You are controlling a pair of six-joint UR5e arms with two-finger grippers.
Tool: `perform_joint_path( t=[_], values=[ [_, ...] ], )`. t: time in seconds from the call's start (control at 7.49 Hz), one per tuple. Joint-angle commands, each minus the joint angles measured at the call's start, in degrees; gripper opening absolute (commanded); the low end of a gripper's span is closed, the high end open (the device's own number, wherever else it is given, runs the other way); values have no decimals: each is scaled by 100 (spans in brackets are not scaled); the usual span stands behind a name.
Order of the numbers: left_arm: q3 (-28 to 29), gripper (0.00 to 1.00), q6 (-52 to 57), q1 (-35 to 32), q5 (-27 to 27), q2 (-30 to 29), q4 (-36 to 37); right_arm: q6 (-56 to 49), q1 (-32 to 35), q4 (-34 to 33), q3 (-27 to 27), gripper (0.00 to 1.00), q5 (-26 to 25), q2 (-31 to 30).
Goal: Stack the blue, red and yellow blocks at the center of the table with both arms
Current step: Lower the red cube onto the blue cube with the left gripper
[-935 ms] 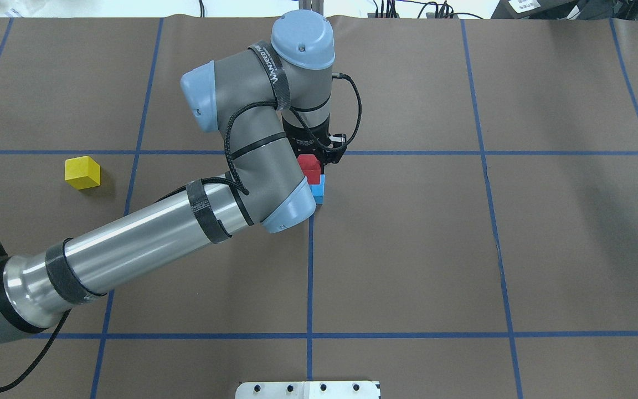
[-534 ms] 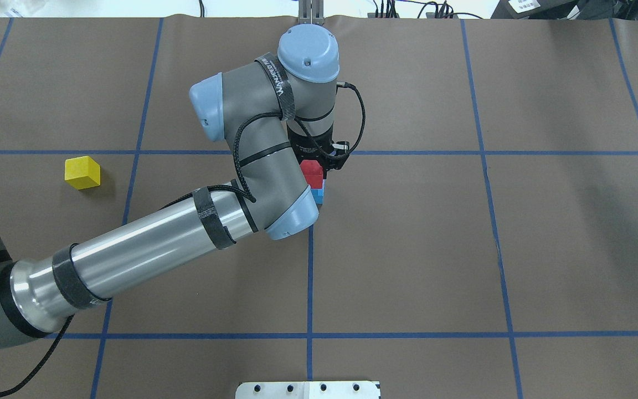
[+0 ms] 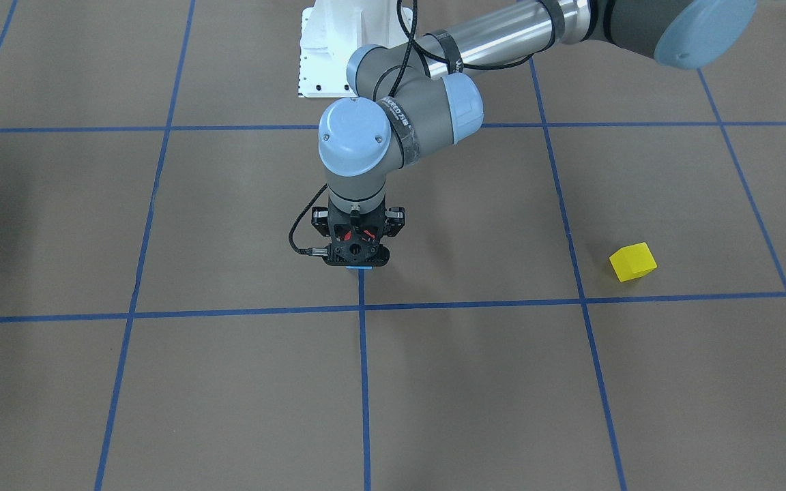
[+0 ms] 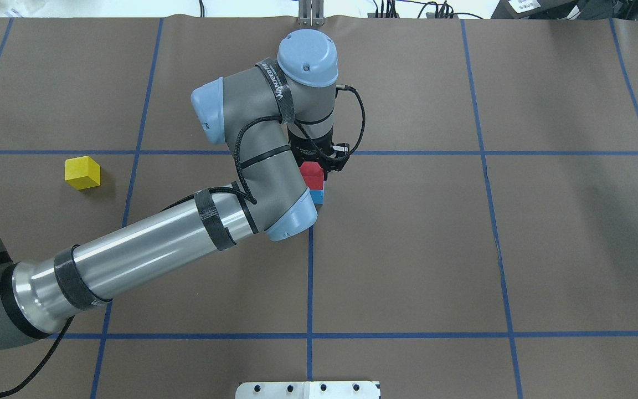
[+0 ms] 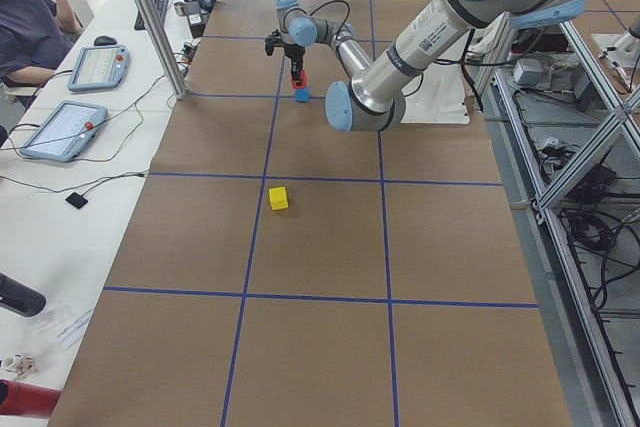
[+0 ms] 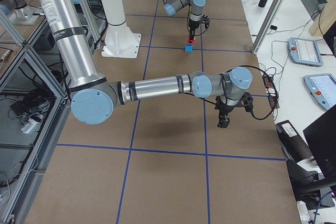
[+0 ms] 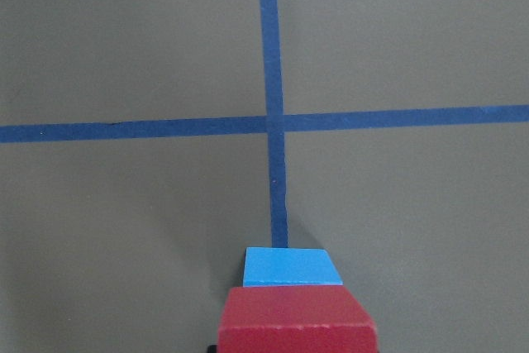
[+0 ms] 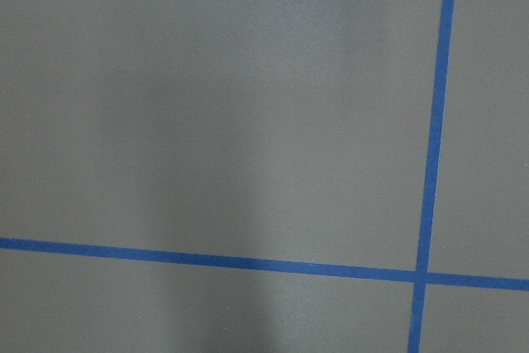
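Left gripper [image 3: 357, 254]: jaws closed on red block [image 4: 312, 170], which sits atop light blue block [image 4: 318, 195] at table [image 4: 518, 249] centre, beside a tape crossing. Yellow block [image 4: 82, 172]: alone, well toward table's left end. Right gripper [image 6: 224, 120]: near right end, jaw state cannot be told.
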Motion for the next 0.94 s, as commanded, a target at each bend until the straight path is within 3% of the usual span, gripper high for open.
perform_joint_path(
  t=[0.0,0.4,0.53,0.67,0.8],
  values=[
    [5,0,11,24,0,3,-15,7,0,0,0,99,-6,1],
    [5,0,2,24,0,12,-15,7,0,0,0,99,-7,1],
    [5,21,2,24,-9,12,-15,7,0,0,0,99,-7,1],
    [5,53,-24,24,0,21,-15,-1,0,0,0,99,2,1],
    [14,71,-42,24,0,30,-85,-1,0,9,0,99,2,9]
  ],
)
